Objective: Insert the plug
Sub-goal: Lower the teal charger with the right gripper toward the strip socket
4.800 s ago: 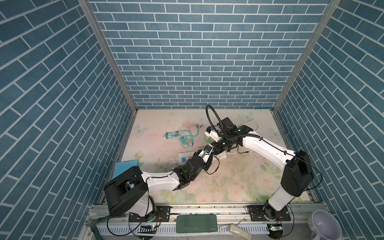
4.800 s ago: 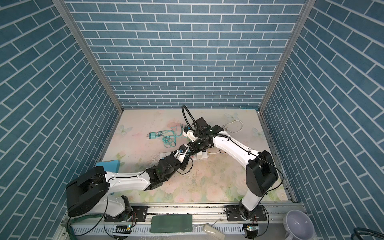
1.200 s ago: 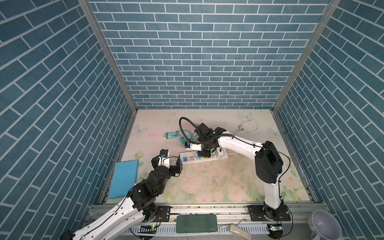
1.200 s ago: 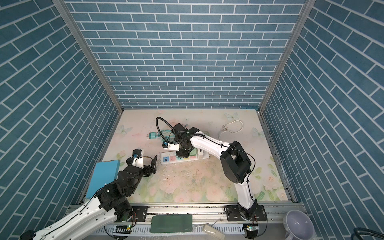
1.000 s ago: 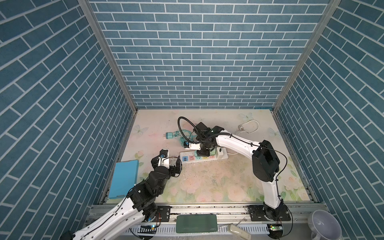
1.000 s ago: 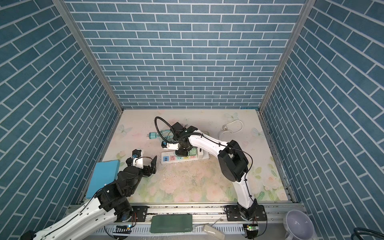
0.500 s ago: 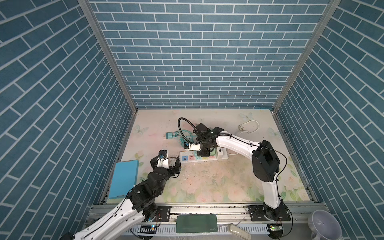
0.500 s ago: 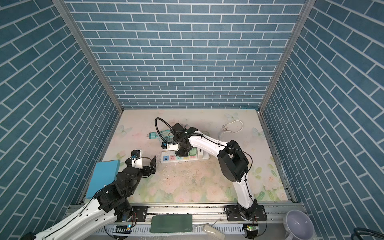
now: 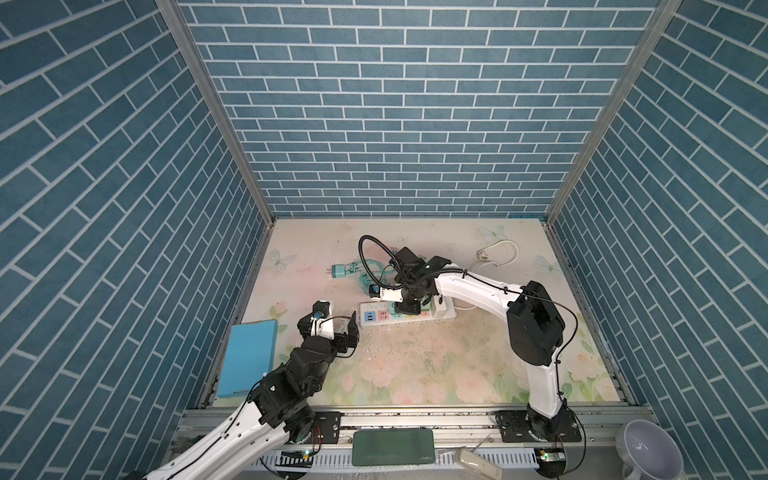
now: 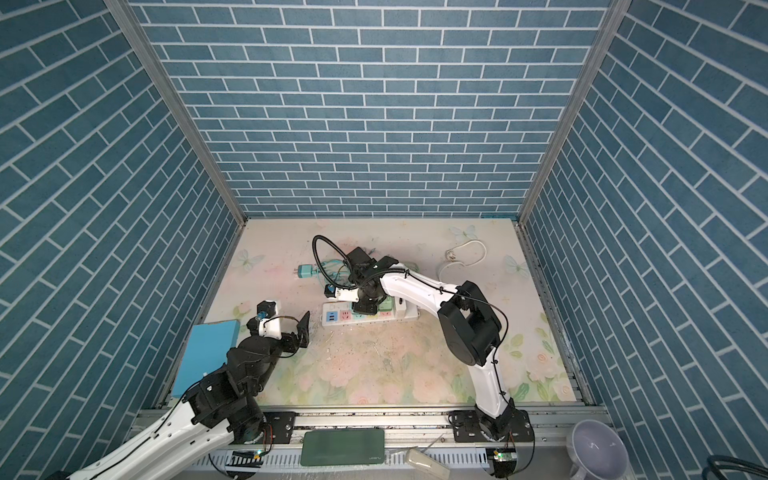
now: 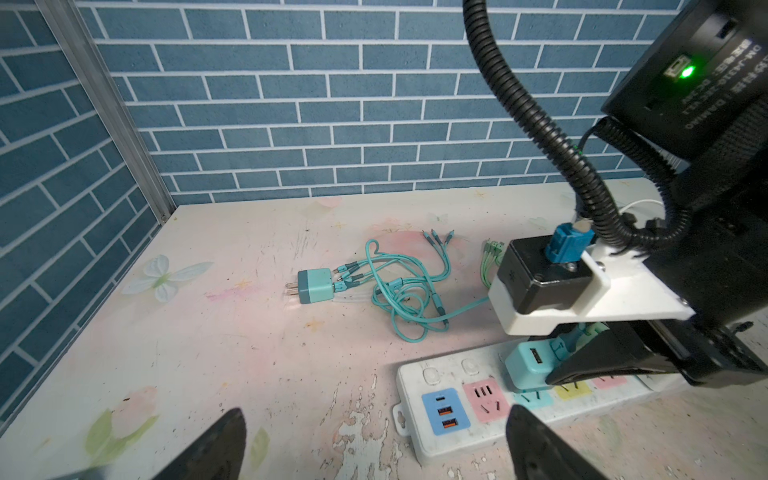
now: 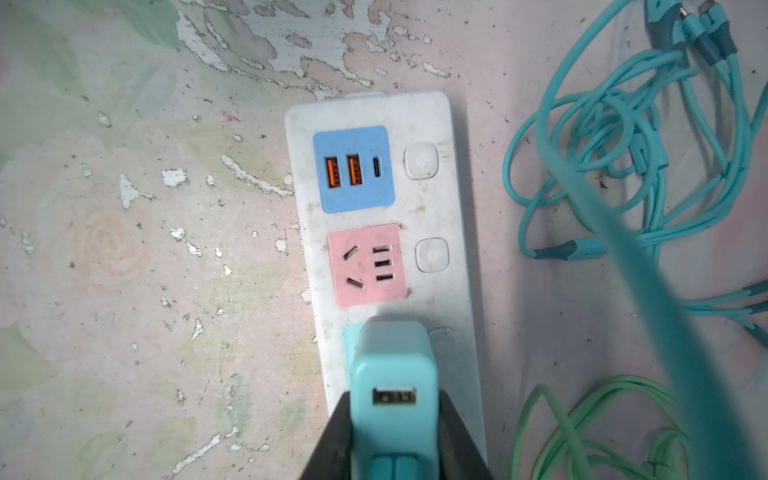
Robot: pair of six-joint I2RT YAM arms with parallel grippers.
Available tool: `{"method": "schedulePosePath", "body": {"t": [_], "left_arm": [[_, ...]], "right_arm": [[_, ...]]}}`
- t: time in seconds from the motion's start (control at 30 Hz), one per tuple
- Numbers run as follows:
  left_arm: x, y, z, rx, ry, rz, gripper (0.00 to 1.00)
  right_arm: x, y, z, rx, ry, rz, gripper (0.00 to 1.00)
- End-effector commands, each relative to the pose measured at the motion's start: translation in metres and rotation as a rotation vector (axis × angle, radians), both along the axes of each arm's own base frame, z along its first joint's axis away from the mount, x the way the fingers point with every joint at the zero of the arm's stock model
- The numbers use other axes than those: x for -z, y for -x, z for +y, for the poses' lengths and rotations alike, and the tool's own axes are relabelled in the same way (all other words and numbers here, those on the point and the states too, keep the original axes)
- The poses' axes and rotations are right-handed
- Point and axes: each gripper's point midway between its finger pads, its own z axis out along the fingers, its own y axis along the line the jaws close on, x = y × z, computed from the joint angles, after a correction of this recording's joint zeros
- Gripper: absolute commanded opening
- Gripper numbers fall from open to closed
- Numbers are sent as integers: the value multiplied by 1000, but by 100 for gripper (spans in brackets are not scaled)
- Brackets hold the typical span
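Note:
A white power strip (image 9: 445, 311) (image 10: 409, 312) lies mid-table, with a blue USB panel (image 12: 353, 168), a pink socket (image 12: 365, 264) and a teal socket (image 12: 348, 345). My right gripper (image 9: 407, 307) (image 10: 365, 308) (image 12: 392, 415) is shut on the teal plug (image 12: 392, 374) (image 11: 528, 365), a small USB charger, over the teal socket. Its prongs are hidden, and the socket's slots show just in front of the plug. My left gripper (image 9: 330, 322) (image 10: 278, 324) (image 11: 376, 415) stands open and empty beside the strip's USB end (image 11: 415, 374).
A second teal charger (image 9: 338, 272) (image 11: 316, 286) with tangled teal cables (image 11: 399, 299) lies behind the strip. A green cable (image 12: 561, 415) runs next to the strip. A blue box (image 9: 249, 357) lies front left, and a white cord (image 9: 498, 253) back right.
Since the oldest frames my left arm has drawn back from the strip towards the front left, and my right gripper has carried the plug leftward along the strip. Over the last second almost nothing moves.

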Motion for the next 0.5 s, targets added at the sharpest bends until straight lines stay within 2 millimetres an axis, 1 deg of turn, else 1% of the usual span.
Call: {"method": "schedulePosePath", "body": {"t": [0.0, 0.17, 0.27, 0.47], "left_arm": [[1, 0, 7, -31, -17, 2, 98], [-3, -1, 13, -56, -38, -1, 98], [-7, -1, 14, -64, -40, -10, 99], [-16, -1, 17, -73, -44, -16, 99]], "right_arm": [[61, 22, -36, 3, 197, 148, 0], [74, 27, -41, 6, 231, 175, 0], [79, 28, -41, 13, 225, 180, 0], [92, 31, -55, 37, 265, 203, 0]]}}
